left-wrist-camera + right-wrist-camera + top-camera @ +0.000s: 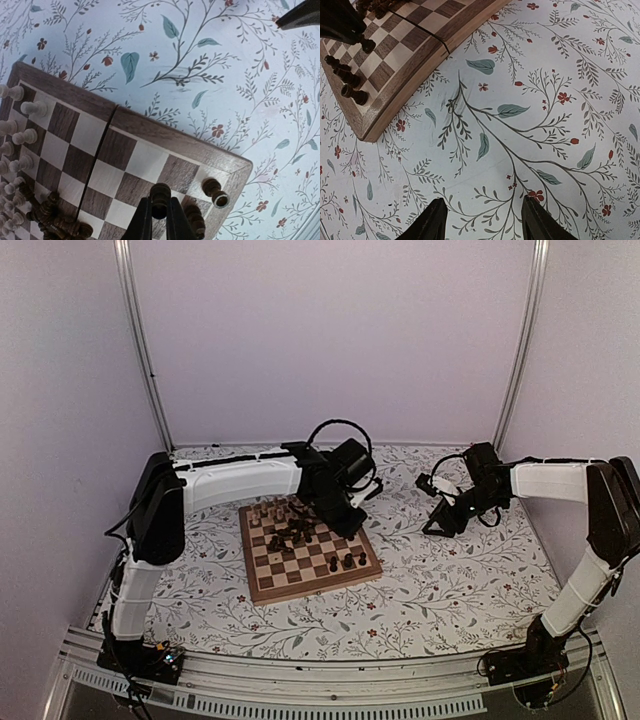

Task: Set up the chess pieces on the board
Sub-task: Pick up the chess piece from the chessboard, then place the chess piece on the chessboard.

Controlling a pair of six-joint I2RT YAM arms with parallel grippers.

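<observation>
Over the board's corner squares: left gripper (160, 212) is down low, jaws pinching a dark piece (160, 194).
Board: chessboard (176, 141) lies on the floral cloth (200, 60), with pale pawns (24, 136) along one edge and a dark heap (57, 222) jumbled mid-board.
Right gripper (482, 220): jaws spread, nothing between them, hovering over cloth beside the board.
Risk, slip: thin fingers on a tiny rounded piece, so it could twist or pop free on the lift.
Risk, neighbours: neighbouring dark pieces (214, 192) sit just beside the fingers, and any sideways swing would likely bowl them over.
Risk, heap: a low carry across the middle could scatter it.
</observation>
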